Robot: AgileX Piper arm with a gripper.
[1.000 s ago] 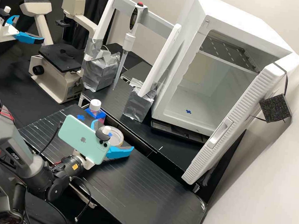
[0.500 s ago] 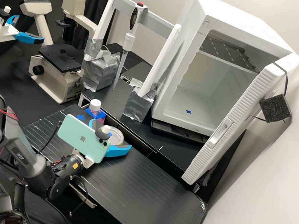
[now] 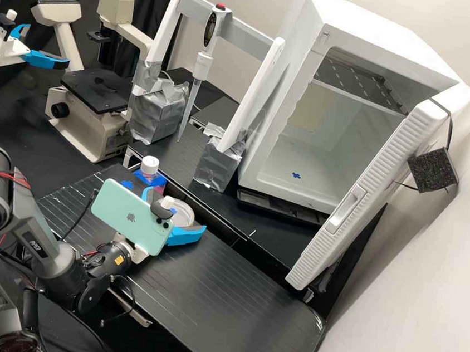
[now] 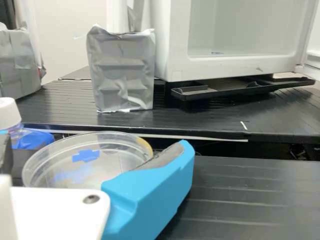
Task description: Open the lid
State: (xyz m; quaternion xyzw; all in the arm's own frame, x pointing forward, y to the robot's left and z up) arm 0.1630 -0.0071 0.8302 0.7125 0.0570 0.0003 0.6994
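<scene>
Fingers (image 3: 186,236) apart, dish (image 4: 112,165) btwn

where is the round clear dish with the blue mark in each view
High view: the dish is slightly left of and below centre, beyond the phone.
Wrist view: the dish is beside the blue finger.
Shared landmark: the white-capped bottle, near the dish.

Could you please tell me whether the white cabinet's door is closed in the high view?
No, the door stands swung out from the cabinet, leaving the shelf inside in plain sight.
</scene>
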